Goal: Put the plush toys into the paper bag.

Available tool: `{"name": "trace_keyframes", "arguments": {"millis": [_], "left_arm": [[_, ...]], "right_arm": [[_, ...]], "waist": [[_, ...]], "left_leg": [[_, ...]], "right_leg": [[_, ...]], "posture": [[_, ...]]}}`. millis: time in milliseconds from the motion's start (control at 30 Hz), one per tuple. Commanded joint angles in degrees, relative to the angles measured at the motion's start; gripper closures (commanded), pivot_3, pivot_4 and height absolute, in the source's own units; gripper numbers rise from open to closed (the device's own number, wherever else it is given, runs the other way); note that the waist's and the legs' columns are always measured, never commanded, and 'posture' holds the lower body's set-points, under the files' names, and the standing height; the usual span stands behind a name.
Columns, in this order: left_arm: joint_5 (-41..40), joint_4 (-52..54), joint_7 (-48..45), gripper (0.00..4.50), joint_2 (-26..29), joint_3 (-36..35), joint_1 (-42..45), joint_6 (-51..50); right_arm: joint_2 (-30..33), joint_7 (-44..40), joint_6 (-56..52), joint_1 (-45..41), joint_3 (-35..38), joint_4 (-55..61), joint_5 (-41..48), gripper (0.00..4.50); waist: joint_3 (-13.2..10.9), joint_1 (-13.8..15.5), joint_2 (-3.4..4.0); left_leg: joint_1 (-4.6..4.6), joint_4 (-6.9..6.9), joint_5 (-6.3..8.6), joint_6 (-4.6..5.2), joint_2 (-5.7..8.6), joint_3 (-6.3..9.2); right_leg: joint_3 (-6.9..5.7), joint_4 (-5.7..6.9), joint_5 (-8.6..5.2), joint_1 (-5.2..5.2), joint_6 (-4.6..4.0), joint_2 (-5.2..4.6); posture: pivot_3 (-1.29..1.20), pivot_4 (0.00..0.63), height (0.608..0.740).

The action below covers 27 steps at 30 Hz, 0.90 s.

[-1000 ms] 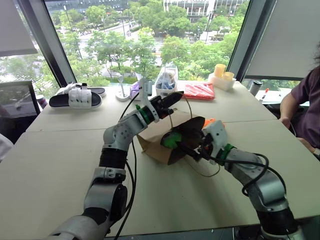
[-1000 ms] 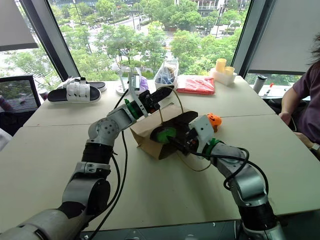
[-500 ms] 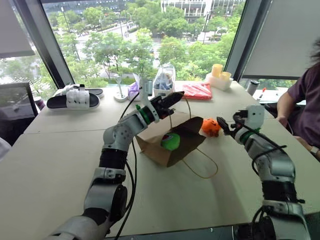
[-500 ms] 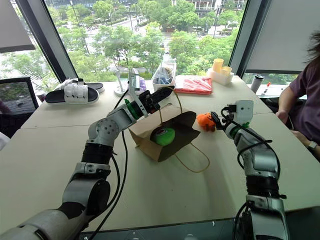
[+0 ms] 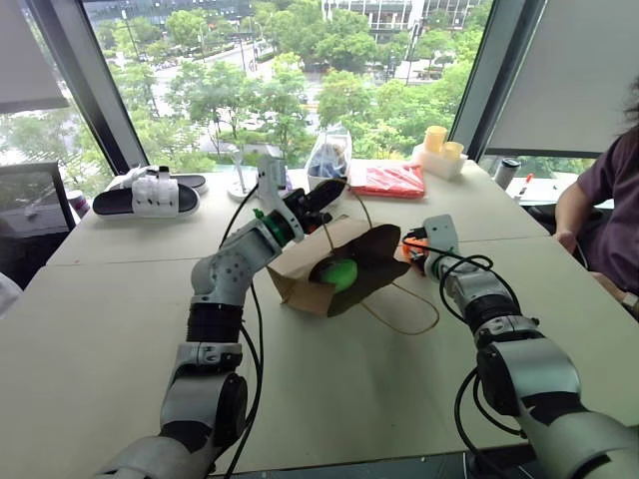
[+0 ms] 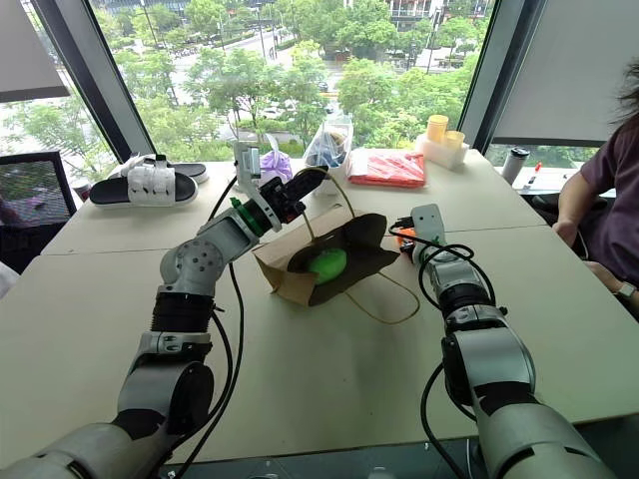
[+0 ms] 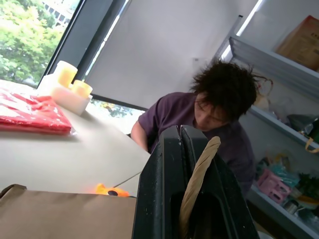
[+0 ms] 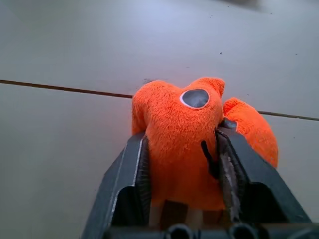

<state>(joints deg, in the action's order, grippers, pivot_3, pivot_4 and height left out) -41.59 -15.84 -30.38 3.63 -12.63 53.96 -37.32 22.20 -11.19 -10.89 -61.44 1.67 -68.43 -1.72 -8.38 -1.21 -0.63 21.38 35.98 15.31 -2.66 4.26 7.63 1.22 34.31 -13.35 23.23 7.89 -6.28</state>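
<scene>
Right hand (image 8: 182,149) now moved onto fuzzy orange plush toy (image 8: 184,144), pinching it, left hand (image 7: 187,164) pinching bag handle (image 7: 197,179)

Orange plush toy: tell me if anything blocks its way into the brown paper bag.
Nothing visible does. The right claw grips the orange plush toy on the table beside the brown paper bag, whose mouth faces it, held up by the left claw; the green plush toy lies inside.

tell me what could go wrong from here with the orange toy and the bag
1. The right claw pinches only part of the orange plush toy; soft fabric could slip out during the lift.
2. The left claw holds the paper bag open by one thin string handle; if it slips, the mouth may sag shut.
3. The green plush toy sits near the bag's mouth and could get knocked out.
</scene>
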Motion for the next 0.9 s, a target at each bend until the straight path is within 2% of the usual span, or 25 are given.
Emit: {"name": "trace_keyframes", "arguments": {"millis": [33,200,300,433,567,733,800,900], "left_arm": [[-1.16,2.2,0.33,4.5,0.5,-0.98,0.71,0.24],[-1.33,1.01,0.29,4.5,0.39,-0.9,1.57,0.68],[-1.23,-0.58,-0.32,4.5,0.18,-0.95,2.87,1.38],[-1.26,-3.6,-1.38,4.5,-0.04,-1.51,4.65,2.52],[-2.25,-5.71,-2.53,4.5,-0.58,-2.47,6.12,2.12],[-4.81,-8.26,-2.97,4.5,-0.94,-4.45,7.94,0.88],[-5.55,-9.07,-3.63,4.5,-0.83,-4.57,8.44,0.06],[-5.9,-9.05,-4.79,4.5,-1.11,-4.01,8.63,-1.26]], "right_arm": [[0.79,0.57,1.1,-0.97,-0.13,-2.01,-1.4,4.46],[2.78,0.91,3.96,-0.31,1.13,0.17,-1.1,4.46],[5.7,-1.14,3.55,3.27,5.22,12.64,2.89,4.46],[8.34,-8.62,-9.02,15.89,8.68,47.23,10.93,4.46],[13.8,-17.16,-27.36,29.52,11.72,79.94,25.57,4.46],[20.04,-21.67,-44.38,37.7,17.42,99.36,42.9,4.46],[19.86,-21.64,-48.04,38.63,18.18,102.4,48.67,4.46],[16.44,-18.08,-51.54,36.41,14.64,101.44,51.35,4.46]], "waist": [[0.0,0.02,0.0],[0.0,0.11,0.0],[-0.01,0.5,0.01],[-0.01,0.24,0.02],[-0.01,0.23,0.02],[-0.03,0.5,0.0],[-0.04,0.54,-0.05],[-0.03,0.51,-0.07]], "left_leg": [[-0.01,0.01,0.0,0.0,0.0,0.0],[-0.03,0.05,-0.01,-0.01,0.01,0.01],[0.04,0.05,-0.01,-0.02,0.04,0.08],[0.1,0.0,0.0,-0.01,0.05,0.12],[0.06,-0.07,0.04,0.05,-0.01,0.15],[0.02,0.14,0.25,0.43,-0.02,0.13],[-0.07,0.2,0.26,0.45,-0.03,0.16],[-0.17,0.21,0.26,0.46,-0.03,0.16]], "right_leg": [[0.0,0.01,0.0,-0.02,0.0,0.0],[-0.01,0.01,0.0,-0.08,0.0,0.0],[-0.01,-0.01,0.0,-0.06,0.0,0.0],[-0.02,-0.01,0.01,0.0,0.04,0.0],[-0.09,-0.01,0.01,0.03,0.05,0.04],[-0.09,-0.03,0.01,-0.13,0.05,0.05],[-0.15,-0.06,0.01,-0.31,0.06,0.05],[-0.16,-0.08,0.01,-0.44,0.06,0.05]], "posture": [[0.0,0.15,0.74],[0.0,0.15,0.74],[0.0,0.15,0.74],[0.0,0.15,0.74],[0.0,0.15,0.74],[0.0,0.15,0.74],[0.0,0.15,0.74],[0.0,0.15,0.74]]}}
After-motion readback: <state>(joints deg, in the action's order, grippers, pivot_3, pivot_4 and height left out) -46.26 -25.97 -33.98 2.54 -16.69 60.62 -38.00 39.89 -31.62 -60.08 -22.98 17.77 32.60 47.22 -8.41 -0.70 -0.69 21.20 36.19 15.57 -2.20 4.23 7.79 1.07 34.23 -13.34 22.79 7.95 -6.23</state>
